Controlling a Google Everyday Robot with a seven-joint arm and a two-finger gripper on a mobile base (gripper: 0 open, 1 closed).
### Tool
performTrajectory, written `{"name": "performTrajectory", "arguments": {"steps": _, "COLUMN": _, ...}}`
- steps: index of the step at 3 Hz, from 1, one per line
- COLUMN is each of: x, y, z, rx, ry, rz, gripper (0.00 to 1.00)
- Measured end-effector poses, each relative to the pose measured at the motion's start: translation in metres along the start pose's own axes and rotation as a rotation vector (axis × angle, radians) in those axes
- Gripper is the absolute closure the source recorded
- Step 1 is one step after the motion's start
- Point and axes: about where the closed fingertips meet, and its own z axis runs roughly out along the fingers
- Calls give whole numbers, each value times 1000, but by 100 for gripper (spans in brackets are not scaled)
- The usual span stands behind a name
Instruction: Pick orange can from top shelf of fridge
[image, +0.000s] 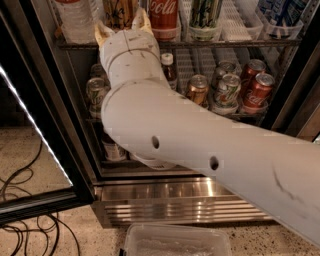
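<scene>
The orange can (120, 11), golden with dark markings, stands on the top shelf (235, 44) of the fridge (180, 200), left of a red Coca-Cola can (164, 15). Its top is cut off by the frame edge. My gripper (122, 27) is raised at the shelf's front edge, directly in front of the orange can. Its cream fingertips (102, 34) are spread apart, one at each side of the can's lower part. The fingers stand open, not closed on the can. My big white arm (200, 145) crosses the view and hides part of the lower racks.
A water bottle (75, 17) stands left of the orange can, a green can (205, 15) right of the Coca-Cola can. The middle rack holds a copper can (198, 89), red cans (257, 90) and a small bottle (169, 67). The open door (35, 125) stands at left; cables (20, 220) and a plastic tub (177, 242) lie on the floor.
</scene>
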Motion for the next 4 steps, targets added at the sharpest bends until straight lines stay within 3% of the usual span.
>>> {"name": "performTrajectory", "arguments": {"steps": 2, "x": -9, "y": 7, "z": 18, "rx": 14, "ry": -33, "rz": -13, "gripper": 37}}
{"name": "performTrajectory", "arguments": {"steps": 4, "x": -3, "y": 7, "z": 31, "rx": 21, "ry": -37, "rz": 31, "gripper": 37}}
